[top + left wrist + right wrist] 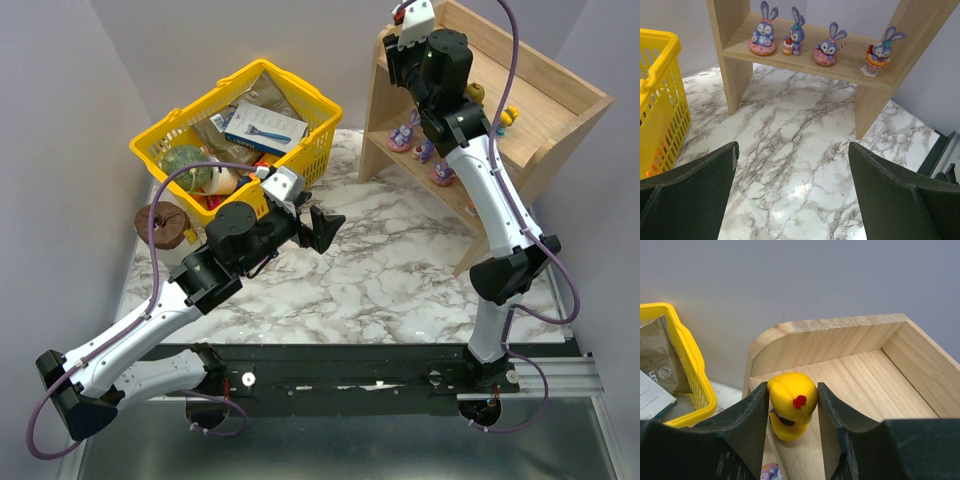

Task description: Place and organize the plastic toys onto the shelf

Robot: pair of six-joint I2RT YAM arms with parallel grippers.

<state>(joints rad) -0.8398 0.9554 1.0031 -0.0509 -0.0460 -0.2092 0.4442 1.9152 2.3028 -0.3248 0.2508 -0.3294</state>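
One yellow toy (787,392), being released by the right end effector (793,412) — leave it upright on the shelf (880,365).

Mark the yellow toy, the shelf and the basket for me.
yellow toy (792,396): right wrist view, on its round head.
shelf (727,25): left wrist view, on the side panel nearest the basket.
basket (195,106): top external view, on its rim.

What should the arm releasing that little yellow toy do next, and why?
Probably finish opening. The right gripper is letting go of the yellow toy, which is already over the shelf at its top tier, near the end wall.
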